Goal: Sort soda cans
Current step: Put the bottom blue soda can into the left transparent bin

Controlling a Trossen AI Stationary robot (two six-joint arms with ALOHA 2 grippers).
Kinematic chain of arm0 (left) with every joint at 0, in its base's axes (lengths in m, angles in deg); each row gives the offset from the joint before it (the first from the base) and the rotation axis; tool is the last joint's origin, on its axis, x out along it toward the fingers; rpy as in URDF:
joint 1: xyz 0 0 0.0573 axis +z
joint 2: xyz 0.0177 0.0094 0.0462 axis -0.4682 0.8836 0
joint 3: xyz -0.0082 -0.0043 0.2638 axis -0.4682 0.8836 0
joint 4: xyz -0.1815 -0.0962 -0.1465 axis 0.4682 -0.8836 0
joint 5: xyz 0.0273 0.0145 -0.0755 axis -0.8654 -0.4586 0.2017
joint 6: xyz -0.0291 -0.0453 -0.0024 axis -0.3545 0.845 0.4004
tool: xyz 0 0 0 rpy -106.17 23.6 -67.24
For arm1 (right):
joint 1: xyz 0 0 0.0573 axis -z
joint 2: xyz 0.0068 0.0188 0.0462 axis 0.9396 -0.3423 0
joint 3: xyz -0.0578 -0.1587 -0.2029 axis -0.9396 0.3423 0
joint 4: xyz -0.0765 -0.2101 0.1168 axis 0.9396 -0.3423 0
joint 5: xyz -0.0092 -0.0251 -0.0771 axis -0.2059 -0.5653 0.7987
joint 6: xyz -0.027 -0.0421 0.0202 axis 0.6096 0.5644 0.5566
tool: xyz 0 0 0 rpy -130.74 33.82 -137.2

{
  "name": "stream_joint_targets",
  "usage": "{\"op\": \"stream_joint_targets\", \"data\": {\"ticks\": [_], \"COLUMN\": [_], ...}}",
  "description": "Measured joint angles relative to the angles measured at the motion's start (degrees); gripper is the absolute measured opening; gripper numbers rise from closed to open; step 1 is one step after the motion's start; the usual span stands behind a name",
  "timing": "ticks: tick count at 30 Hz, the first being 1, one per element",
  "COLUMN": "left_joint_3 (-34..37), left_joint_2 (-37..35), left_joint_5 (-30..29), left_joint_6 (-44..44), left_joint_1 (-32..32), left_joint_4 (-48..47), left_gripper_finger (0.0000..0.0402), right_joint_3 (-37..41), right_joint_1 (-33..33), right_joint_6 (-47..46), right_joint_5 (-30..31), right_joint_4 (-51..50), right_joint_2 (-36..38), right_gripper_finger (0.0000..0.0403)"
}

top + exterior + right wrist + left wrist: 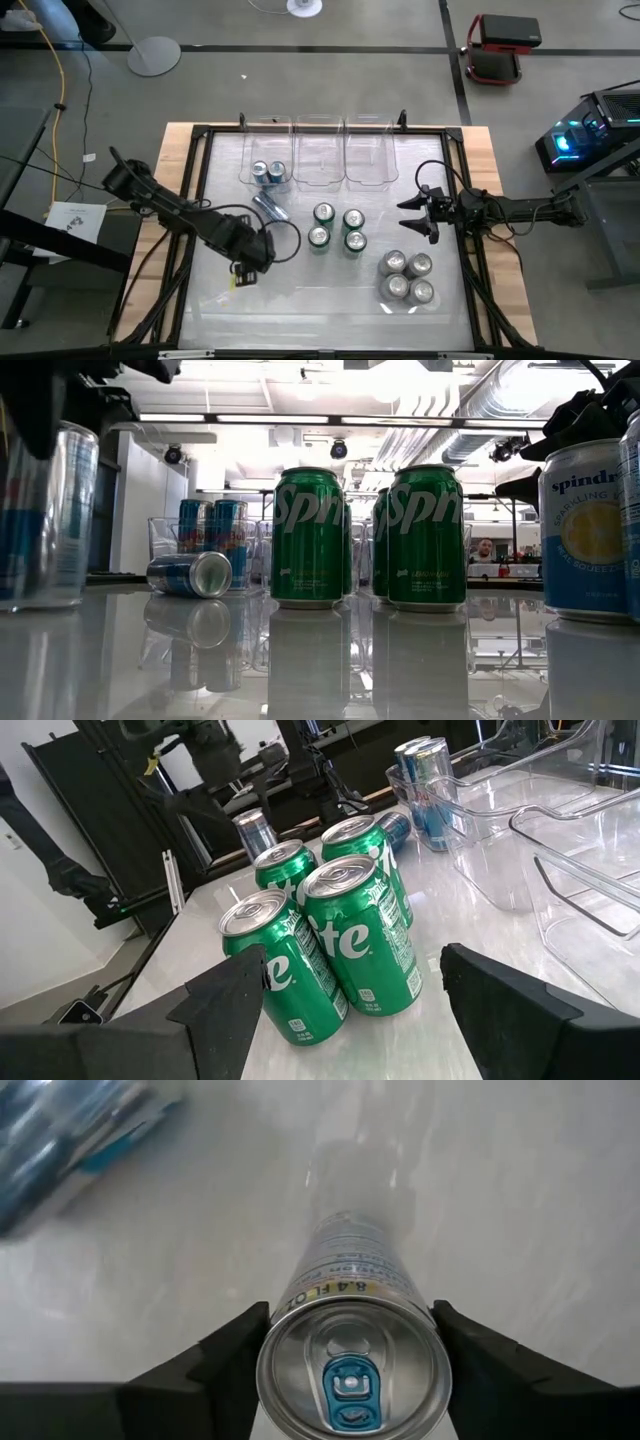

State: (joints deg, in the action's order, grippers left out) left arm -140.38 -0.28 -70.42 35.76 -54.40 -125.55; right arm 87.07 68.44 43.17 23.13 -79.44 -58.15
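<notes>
My left gripper (250,256) is over the table's left part, shut on a blue-and-silver soda can (350,1380) that stands upright below it (45,510). Another blue can (270,208) lies on its side nearby. Two blue cans (268,172) stand in the leftmost clear bin. Several green cans (337,230) stand clustered at the table's middle, and several silver-grey cans (407,277) stand toward the near right. My right gripper (402,218) is open, level, to the right of the green cans (340,935) and pointing at them without touching. My left gripper pinches the blue can just below its top rim (275,1330), one finger (235,1345) on each side of the body. It comes from above, pointing down along the can. The can is upright; whether its base rests on the table or hangs just above it, I cannot tell.
Three clear plastic bins (320,150) stand side by side along the far edge; the middle and right ones hold nothing. A black frame (195,190) runs around the white table top. Bare surface lies along the near edge and between the two arms.
</notes>
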Motion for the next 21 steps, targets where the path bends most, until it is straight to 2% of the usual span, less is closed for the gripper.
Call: {"op": "stream_joint_targets", "data": {"ticks": [6, 9, 21], "left_joint_3": [0.0, 0.0, 0.0], "left_joint_2": [-1.6, -1.7, -1.7], "left_joint_5": [-3.2, -3.3, -4.2], "left_joint_6": [16.8, 21.5, 22.7], "left_joint_1": [0.6, 0.7, 3.4], "left_joint_4": [0.1, 0.0, 1.2], "left_gripper_finger": [0.0242, 0.0242, 0.0246], "right_joint_3": [0.0, 0.0, 0.0], "right_joint_1": [0.0, 0.0, 0.0], "right_joint_6": [0.0, 0.0, 0.0], "right_joint_5": [0.0, 0.0, 0.0], "right_joint_4": [0.0, 0.0, 0.0], "right_joint_2": [0.0, 0.0, 0.0], "right_gripper_finger": [0.0291, 0.0291, 0.0291]}}
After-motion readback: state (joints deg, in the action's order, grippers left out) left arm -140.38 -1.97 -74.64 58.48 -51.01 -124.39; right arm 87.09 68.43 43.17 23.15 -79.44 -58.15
